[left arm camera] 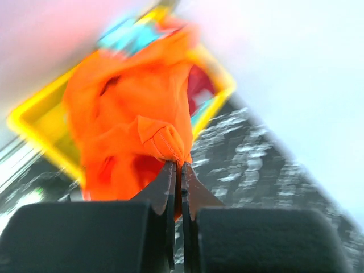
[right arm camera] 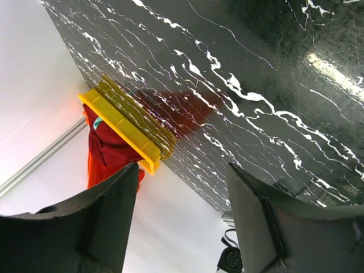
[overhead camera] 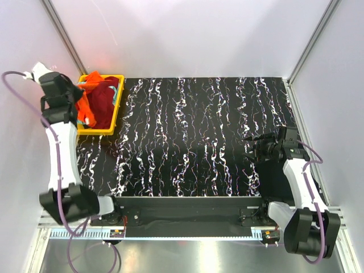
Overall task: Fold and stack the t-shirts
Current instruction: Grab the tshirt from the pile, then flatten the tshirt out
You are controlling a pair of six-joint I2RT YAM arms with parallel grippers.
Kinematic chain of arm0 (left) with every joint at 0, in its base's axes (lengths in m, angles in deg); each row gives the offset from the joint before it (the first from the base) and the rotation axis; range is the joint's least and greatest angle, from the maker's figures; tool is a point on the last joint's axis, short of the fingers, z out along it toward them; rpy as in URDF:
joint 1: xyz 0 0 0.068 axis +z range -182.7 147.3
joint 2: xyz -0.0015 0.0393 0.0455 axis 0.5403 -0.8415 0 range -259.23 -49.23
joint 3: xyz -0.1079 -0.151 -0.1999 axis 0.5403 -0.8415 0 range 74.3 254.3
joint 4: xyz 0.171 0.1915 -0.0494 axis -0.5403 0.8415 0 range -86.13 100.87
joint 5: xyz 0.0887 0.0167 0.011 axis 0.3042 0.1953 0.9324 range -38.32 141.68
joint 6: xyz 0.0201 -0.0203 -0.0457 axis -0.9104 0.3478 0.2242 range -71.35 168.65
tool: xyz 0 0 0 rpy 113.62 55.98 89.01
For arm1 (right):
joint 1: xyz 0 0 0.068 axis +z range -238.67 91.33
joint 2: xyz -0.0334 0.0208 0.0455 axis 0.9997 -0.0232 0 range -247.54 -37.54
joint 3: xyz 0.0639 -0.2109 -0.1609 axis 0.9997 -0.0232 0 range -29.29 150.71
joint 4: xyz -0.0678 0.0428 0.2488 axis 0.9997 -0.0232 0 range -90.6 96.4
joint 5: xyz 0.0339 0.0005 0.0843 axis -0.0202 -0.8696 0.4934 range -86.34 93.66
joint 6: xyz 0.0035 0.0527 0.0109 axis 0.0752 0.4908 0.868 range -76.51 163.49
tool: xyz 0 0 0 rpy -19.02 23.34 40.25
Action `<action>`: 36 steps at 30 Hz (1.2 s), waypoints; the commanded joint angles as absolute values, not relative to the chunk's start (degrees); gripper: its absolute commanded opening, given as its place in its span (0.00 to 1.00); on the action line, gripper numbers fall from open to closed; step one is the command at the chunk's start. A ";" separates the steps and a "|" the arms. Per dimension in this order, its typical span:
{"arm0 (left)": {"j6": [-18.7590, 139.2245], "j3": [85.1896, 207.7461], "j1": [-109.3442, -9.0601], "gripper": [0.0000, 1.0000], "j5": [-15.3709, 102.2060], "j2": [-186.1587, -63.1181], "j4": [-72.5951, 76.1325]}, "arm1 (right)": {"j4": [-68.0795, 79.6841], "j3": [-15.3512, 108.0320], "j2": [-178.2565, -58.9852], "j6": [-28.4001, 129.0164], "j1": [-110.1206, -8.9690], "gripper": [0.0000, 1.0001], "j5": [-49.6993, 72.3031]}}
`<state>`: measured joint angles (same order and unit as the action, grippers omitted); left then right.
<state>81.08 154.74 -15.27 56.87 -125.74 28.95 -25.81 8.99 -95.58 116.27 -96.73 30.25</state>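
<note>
Pinching a fold of the orange t-shirt [left arm camera: 131, 114] in our tightly closed left gripper [left arm camera: 177, 166] above the yellow bin [overhead camera: 116, 115] at the table's [overhead camera: 187, 125] far-left corner, we hold our right gripper [overhead camera: 249, 148], fingers spread, over its right side.

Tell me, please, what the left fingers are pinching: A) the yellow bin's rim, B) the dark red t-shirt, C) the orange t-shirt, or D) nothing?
C: the left fingers are shut on a fold of the orange t-shirt, with the yellow bin behind it.
</note>
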 commanded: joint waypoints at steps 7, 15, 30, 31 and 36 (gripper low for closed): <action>86.50 176.59 -15.48 0.00 36.75 -123.32 16.80 | -22.61 4.81 -89.31 115.13 -96.85 0.75 29.68; 94.53 198.72 -23.90 0.00 24.70 -131.31 14.23 | -14.37 2.35 -86.93 120.72 -96.85 0.84 28.36; 83.46 142.62 -55.63 0.04 26.54 -112.61 19.78 | -22.78 24.33 -98.80 88.14 -77.87 1.00 29.67; 82.33 138.15 -56.69 0.05 26.46 -112.43 19.78 | -22.26 22.58 -98.54 88.32 -77.34 1.00 31.07; 80.82 133.01 -61.35 0.01 24.97 -115.85 20.92 | -15.33 14.94 -96.87 79.83 -64.55 1.00 33.55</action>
<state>83.09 131.88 -60.41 26.93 -116.32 25.63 -17.46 19.04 -97.70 89.38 -72.18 31.74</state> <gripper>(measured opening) 0.042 0.994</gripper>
